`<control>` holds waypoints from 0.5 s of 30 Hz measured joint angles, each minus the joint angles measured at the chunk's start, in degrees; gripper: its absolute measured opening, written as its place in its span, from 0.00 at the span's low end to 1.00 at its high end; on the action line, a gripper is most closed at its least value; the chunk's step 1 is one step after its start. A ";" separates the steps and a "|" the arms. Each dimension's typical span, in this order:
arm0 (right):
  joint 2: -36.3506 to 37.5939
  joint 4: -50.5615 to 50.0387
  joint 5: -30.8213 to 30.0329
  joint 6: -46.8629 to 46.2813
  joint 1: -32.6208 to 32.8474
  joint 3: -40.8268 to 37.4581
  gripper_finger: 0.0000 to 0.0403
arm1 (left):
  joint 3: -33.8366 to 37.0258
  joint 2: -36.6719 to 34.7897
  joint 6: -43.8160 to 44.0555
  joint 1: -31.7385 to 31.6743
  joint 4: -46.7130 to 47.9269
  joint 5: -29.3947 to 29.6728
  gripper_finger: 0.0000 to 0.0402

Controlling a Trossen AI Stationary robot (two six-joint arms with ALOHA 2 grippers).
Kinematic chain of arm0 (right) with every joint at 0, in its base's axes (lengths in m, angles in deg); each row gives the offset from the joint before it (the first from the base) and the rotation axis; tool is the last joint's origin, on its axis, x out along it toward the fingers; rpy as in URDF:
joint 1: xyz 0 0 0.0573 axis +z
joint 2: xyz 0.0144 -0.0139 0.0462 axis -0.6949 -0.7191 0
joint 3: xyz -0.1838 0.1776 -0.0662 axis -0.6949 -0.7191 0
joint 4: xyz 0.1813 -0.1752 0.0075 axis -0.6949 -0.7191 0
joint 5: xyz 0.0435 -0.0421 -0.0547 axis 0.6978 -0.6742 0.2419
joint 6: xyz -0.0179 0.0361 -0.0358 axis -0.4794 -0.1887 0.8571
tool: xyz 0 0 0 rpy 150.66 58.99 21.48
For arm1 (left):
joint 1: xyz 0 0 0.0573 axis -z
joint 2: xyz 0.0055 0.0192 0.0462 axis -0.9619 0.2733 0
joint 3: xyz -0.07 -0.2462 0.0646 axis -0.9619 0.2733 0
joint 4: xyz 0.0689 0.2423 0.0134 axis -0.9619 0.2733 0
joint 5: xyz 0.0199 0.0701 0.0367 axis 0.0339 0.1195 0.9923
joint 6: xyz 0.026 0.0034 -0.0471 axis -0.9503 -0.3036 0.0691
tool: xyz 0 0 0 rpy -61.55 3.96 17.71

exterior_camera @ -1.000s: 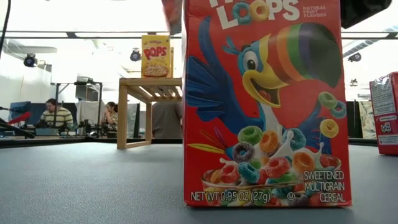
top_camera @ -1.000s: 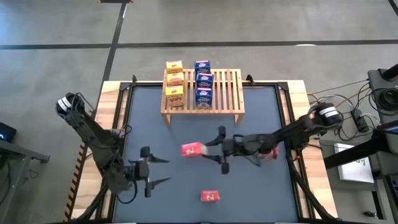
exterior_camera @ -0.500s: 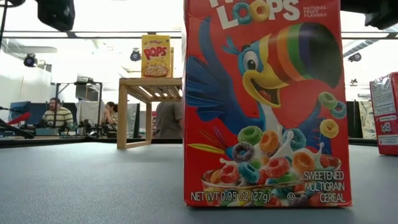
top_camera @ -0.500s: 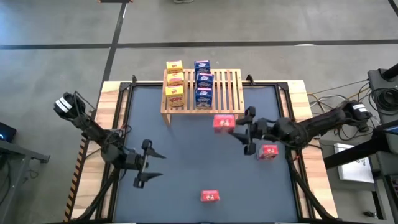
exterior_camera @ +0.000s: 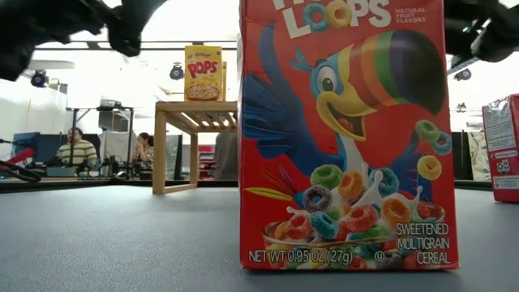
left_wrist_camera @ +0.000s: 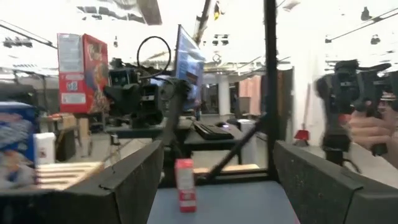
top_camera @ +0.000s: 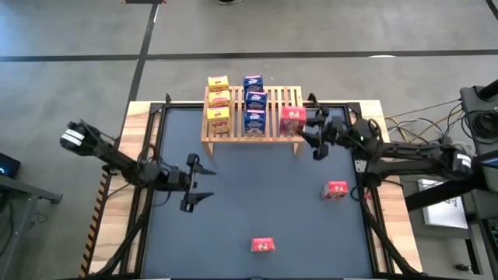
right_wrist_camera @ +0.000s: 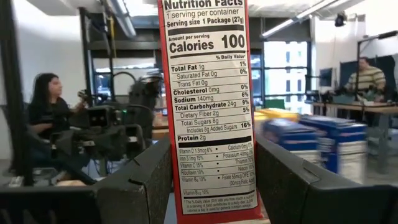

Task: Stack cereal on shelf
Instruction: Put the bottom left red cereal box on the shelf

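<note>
Small red cardboard cereal box point(top_camera: 292, 120) clamped in right gripper point(top_camera: 305, 127) fingers, over right end of light wooden slatted shelf point(top_camera: 274, 132). Three yellow boxes point(top_camera: 219, 109) and three blue boxes point(top_camera: 254, 103) already on shelf. Two more red boxes point(top_camera: 336, 190) on dark worktop point(top_camera: 233, 210). Left gripper point(top_camera: 200, 183) hovers mid-worktop, fingers apart, empty.

Red cereal box point(exterior_camera: 347, 134) upright, close — yellow box point(exterior_camera: 203, 73) atop shelf point(exterior_camera: 195, 122) behind
</note>
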 joint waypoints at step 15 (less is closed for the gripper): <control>-17.80 2.39 30.11 -4.79 -30.80 9.54 0.46 | -0.08 -2.18 9.06 -26.68 3.82 -21.16 0.71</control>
